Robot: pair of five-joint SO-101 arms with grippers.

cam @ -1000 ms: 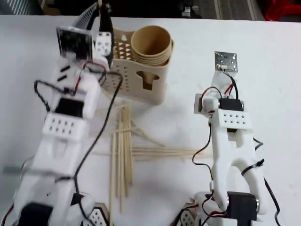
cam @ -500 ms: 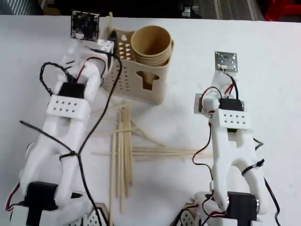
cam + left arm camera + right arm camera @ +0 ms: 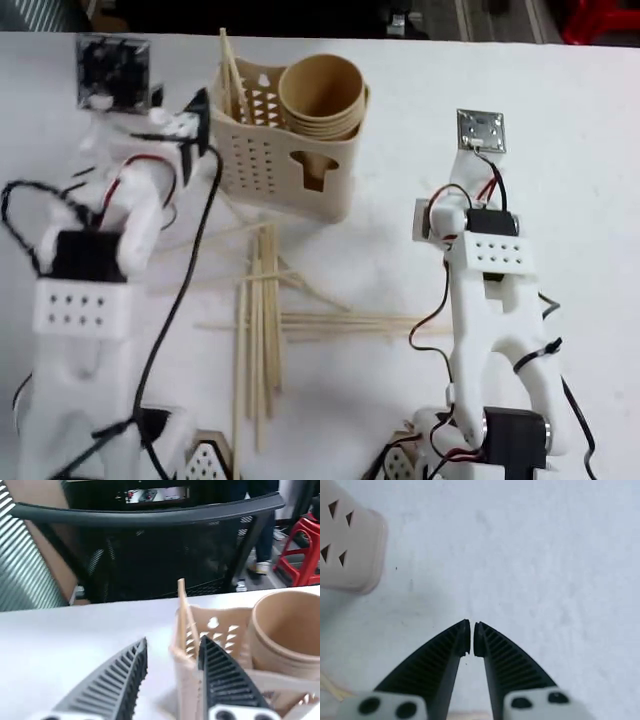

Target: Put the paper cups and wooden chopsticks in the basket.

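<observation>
Inside the basket [image 3: 290, 165] sit the paper cups [image 3: 322, 92] and upright chopsticks [image 3: 232, 75]; loose chopsticks [image 3: 258, 330] lie on the bench [image 3: 560, 120], not yet collected. My left hand [image 3: 173, 642] gapes empty, my right hand [image 3: 471, 627] closed.

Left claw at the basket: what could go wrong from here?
The open left claw is just left of the basket corner; moving right could snag and drag it. The chopsticks standing in that corner lean close by, so a bump might tip them out. The crossed chopstick pile on the table may scatter when gripped.
</observation>
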